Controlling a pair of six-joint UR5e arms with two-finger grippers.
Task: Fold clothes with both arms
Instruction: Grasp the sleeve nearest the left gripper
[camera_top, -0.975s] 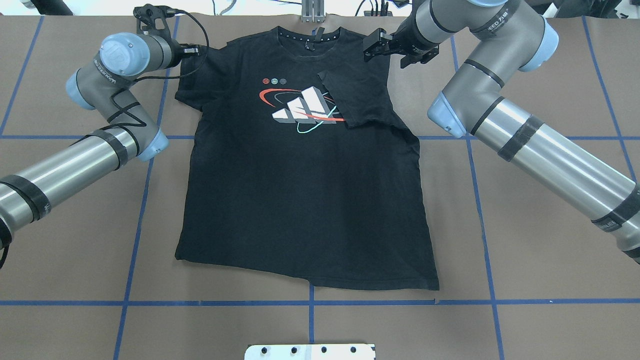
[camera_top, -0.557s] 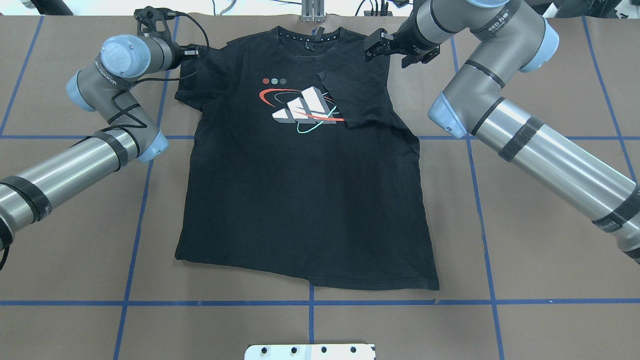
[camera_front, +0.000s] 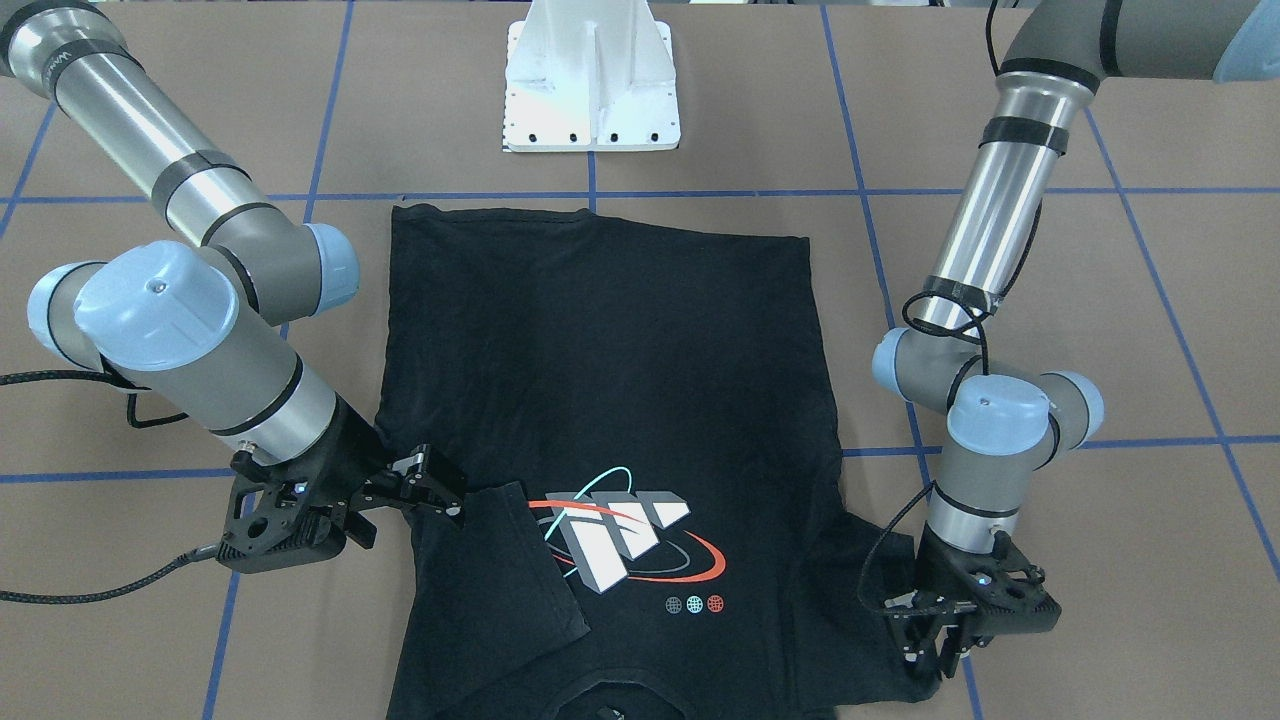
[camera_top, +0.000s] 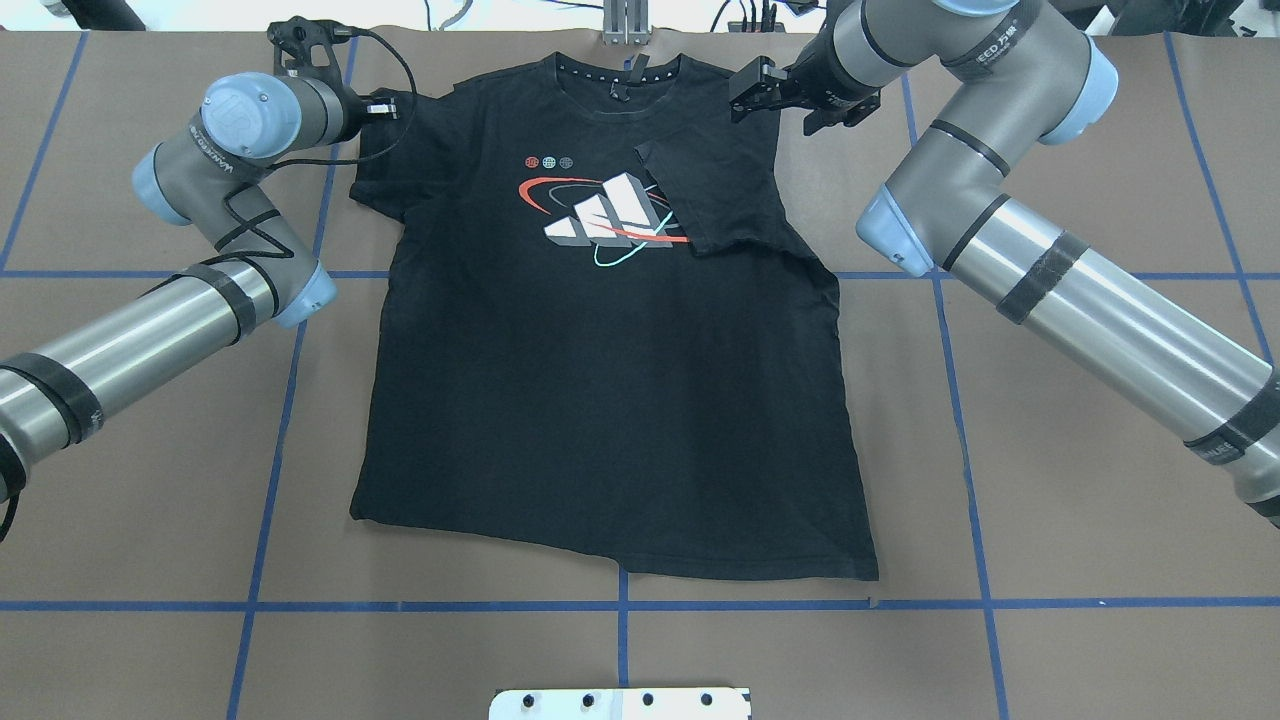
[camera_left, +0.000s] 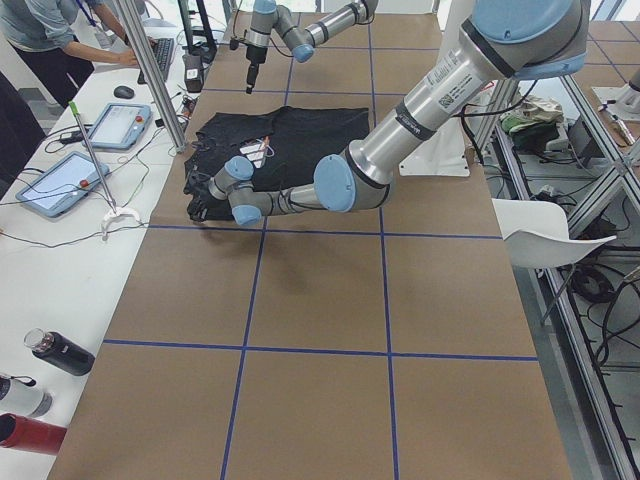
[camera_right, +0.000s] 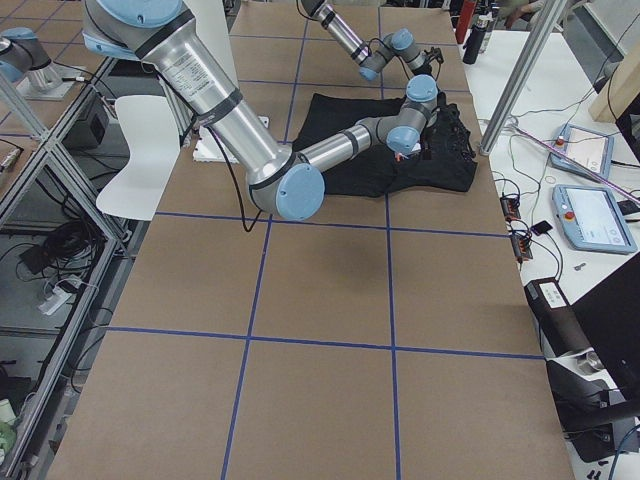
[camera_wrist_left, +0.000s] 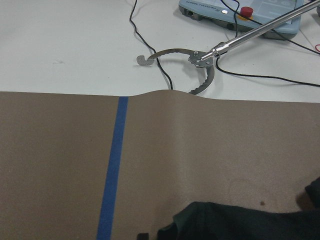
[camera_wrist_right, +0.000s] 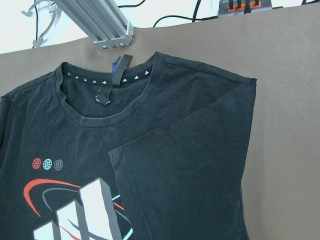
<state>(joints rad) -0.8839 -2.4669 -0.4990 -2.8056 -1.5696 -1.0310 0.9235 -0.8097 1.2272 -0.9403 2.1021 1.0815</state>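
The black T-shirt (camera_top: 600, 400) lies flat, logo (camera_top: 605, 215) up, collar at the far edge. Its right sleeve (camera_top: 715, 195) is folded inward over the logo's edge, as the right wrist view (camera_wrist_right: 190, 165) also shows. My right gripper (camera_top: 748, 95) hovers open and empty over the right shoulder, and shows in the front view (camera_front: 437, 488). My left gripper (camera_top: 388, 105) points down at the outer edge of the flat left sleeve (camera_top: 385, 170). In the front view (camera_front: 932, 660) its fingers stand slightly apart, holding nothing. The left wrist view shows only a shirt edge (camera_wrist_left: 240, 222).
The white pedestal base (camera_front: 592, 75) stands at the near edge. Blue tape lines (camera_top: 270, 450) cross the brown table cover. An aluminium post (camera_top: 625, 20) and cables sit past the collar. A side desk holds tablets (camera_left: 50, 185) and bottles (camera_left: 55, 352).
My left gripper has stayed in place beside the left sleeve. My right gripper has stayed in place too. The shirt has not moved.
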